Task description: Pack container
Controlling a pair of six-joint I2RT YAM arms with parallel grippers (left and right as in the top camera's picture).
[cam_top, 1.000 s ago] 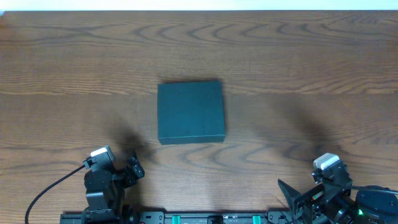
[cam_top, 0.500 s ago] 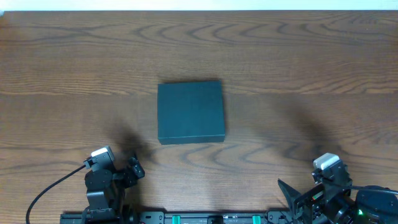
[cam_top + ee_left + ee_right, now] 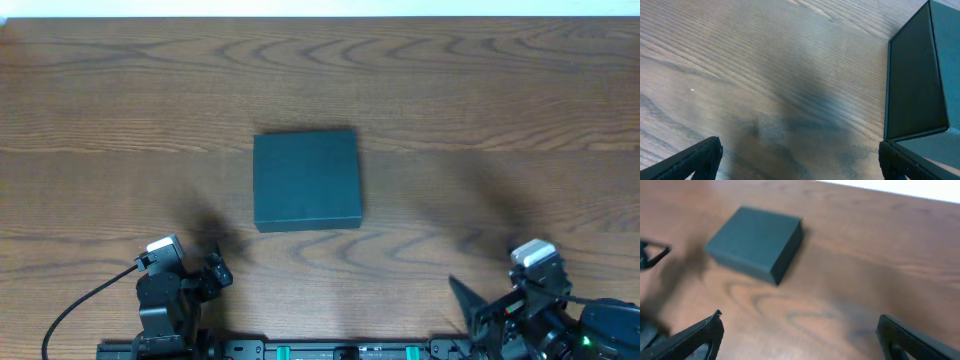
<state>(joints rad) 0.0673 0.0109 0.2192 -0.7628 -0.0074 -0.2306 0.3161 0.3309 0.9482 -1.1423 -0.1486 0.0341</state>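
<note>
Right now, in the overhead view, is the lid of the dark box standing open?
No, the container lies shut on the table, with its lid flat on top.

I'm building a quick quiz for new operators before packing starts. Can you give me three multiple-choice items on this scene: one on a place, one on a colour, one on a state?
1. Where on the table does the container lie?
A. near the middle
B. at the far left edge
C. between the right arm's jaws

2. What colour is the container?
A. bright red
B. dark green
C. white

3. How is the container now?
A. lid flipped open
B. tipped on its side
C. closed, lying flat

Answers:
1 A: the overhead view shows it mid-table, away from every edge.
2 B: all three views show it dark green.
3 C: its top is one flat, unbroken face.
</note>
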